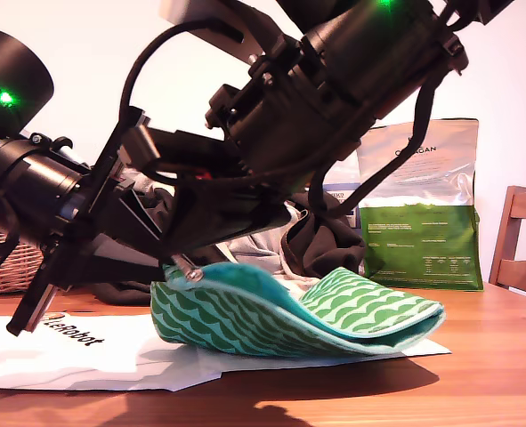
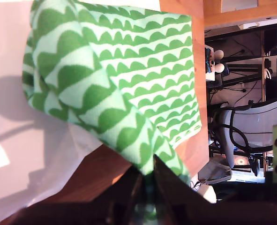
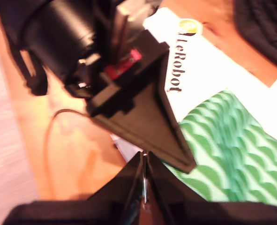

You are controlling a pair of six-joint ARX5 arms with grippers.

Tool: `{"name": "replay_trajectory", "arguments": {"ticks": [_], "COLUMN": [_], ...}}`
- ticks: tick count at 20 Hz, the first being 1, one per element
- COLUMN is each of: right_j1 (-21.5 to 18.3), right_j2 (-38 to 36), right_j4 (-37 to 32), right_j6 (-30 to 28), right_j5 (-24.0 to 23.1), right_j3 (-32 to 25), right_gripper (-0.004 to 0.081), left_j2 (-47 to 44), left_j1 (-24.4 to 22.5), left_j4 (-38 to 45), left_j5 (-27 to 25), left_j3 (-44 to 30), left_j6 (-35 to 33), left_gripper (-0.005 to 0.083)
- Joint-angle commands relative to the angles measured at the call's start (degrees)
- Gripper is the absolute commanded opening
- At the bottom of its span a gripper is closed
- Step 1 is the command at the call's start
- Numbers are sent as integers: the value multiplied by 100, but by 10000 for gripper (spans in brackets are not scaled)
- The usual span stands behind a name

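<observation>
Pinching a corner of the green wave-print cloth [image 2: 129, 79], my first gripper [image 2: 147, 180] is clamped on it; my second gripper [image 3: 144, 164], jaws together, sits nr the cloth's edge (cloth lies on a white LeRobot sheet [image 1: 84, 356]).

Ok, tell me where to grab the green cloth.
Grip the green cloth at its lifted edge on the exterior view's left, beside the corner my first gripper pinches, coming from that side. There it stands off the white sheet; its other end is a rounded fold.
</observation>
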State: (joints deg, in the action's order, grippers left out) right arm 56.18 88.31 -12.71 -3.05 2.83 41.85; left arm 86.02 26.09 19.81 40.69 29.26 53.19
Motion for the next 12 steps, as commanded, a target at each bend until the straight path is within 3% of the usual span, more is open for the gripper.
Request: {"name": "replay_trajectory", "arguments": {"ticks": [1, 7, 12], "right_j1": [42, 42, 44], "right_j2": [79, 76, 74], "right_j4": [-92, -42, 697], "right_j6": [-15, -713, -2153], "right_j5": [378, 1403, 1635], "right_j3": [28, 28, 87], "right_gripper": [-13, -13, -13], "left_j2": [24, 24, 24], "left_j1": [28, 28, 26], "left_j4": [116, 114, 107], "left_j5": [37, 42, 39], "left_j3": [-4, -4, -4], "left_j6": [-72, -92, -116], "left_gripper": [-19, -19, -19]}}
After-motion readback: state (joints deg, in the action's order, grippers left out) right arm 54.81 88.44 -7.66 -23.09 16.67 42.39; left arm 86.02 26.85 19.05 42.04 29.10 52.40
